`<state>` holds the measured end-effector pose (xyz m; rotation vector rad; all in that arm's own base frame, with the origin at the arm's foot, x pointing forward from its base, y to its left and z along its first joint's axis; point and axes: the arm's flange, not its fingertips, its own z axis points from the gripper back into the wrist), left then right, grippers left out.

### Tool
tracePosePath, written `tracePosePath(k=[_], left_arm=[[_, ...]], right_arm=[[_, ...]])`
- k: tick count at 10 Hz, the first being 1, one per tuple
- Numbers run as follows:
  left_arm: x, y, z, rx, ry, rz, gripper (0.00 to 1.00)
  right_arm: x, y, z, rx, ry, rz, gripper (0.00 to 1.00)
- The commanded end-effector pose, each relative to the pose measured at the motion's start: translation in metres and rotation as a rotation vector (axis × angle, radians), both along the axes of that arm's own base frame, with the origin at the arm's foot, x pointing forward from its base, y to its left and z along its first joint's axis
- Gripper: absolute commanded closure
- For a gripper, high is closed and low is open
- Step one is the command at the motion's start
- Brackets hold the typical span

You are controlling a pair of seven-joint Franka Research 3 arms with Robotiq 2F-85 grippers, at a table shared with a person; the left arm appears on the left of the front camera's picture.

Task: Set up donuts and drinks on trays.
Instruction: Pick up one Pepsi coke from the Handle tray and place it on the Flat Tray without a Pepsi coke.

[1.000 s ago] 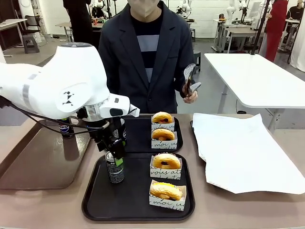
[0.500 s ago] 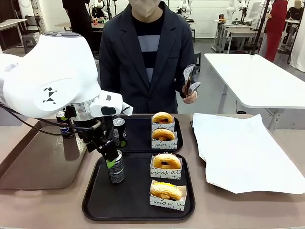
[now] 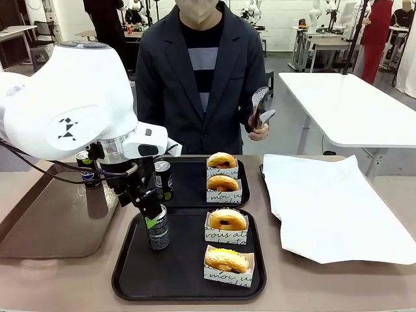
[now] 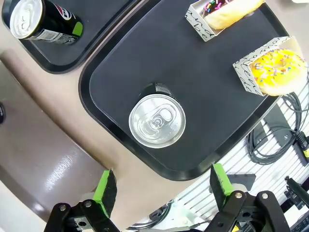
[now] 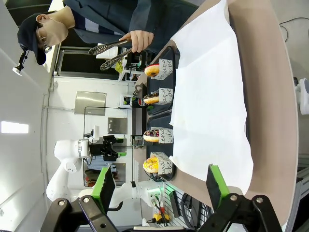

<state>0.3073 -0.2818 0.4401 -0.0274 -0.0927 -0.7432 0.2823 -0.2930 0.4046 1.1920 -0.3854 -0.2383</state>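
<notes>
- Near tray, black, lower centre of the front view: holds one soda can at its left side and two boxed donuts at its right, a golden one behind a yellow sprinkled one. Drink on one side and pastry on the other reads as a serving layout.
- Far tray, black, just behind the first: the same pattern, with a second can at left and two more donuts at right.
- Left gripper: jaws spread wide, nothing between them, hanging above the near can's silver top, which stands upright on the tray, free of the green pads. Judged a can just set down.
- Right gripper: fingers wide apart and empty, parked off beyond the white paper sheet.
- Brown tray, left of frame: one more Pepsi can stands at its far edge, likely spare stock.
- Person's hand, upper centre-right: holds metal tongs upright, clear of the table, probably the tool for placing donuts.
</notes>
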Motion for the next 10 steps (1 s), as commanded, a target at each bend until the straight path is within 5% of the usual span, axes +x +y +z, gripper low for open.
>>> tracePosePath(k=[1, 5, 10], left_arm=[[0.000, -0.001, -0.001, -0.003, -0.008, -0.014, 0.00], [0.029, 0.087, 0.033, -0.035, -0.095, 0.224, 0.00], [0.029, 0.210, 0.042, -0.056, -0.142, 0.520, 0.00]], right_arm=[[0.000, 0.000, 0.001, 0.008, -0.008, -0.002, 0.00], [0.000, 0.000, 0.001, 0.008, -0.008, -0.002, 0.00], [0.000, 0.000, 0.001, 0.008, -0.008, -0.002, 0.00]])
